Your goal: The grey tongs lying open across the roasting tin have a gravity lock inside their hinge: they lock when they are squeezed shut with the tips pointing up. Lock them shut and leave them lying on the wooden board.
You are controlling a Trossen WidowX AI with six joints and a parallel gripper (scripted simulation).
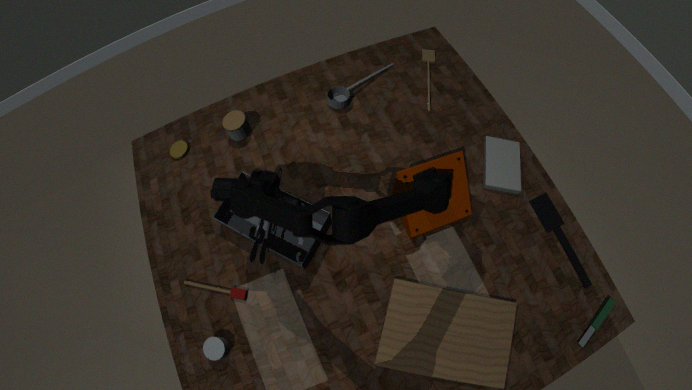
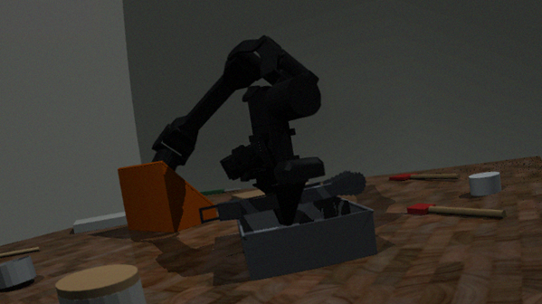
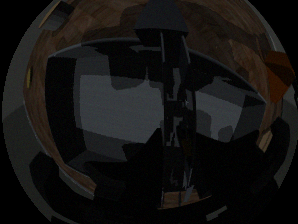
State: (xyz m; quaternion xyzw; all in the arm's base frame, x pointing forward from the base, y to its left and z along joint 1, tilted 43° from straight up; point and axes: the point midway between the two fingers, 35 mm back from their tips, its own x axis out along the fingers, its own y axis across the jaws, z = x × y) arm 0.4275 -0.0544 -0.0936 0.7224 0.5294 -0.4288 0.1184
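The grey tongs [image 2: 349, 183] [image 1: 254, 250] [image 3: 161, 24] lie across the roasting tin [image 2: 312, 246] [image 1: 316, 246] [image 3: 120, 107]. Their hinge end with a wire loop sticks out at the left in the exterior view, and the scalloped tips are at the right, pointing sideways. In the wrist view the two arms run close together, nearly parallel, between the fingers. My gripper [image 3: 168, 131] [image 2: 288, 217] points down at the tin, its fingers close in on both sides of the tongs' arms. In the top view the arm hides the fingers. The wooden board [image 1: 482, 340] bears no tongs.
The orange block [image 1: 462, 172] [image 2: 144, 195] is at the arm's base. A lidded jar [image 1: 236, 125] [image 2: 99, 284] and a saucepan [image 1: 339, 97] [image 2: 13, 272] stand off one side of the tin. A red-headed tool [image 1: 239, 293] and a white cylinder [image 1: 214, 348] are on the other.
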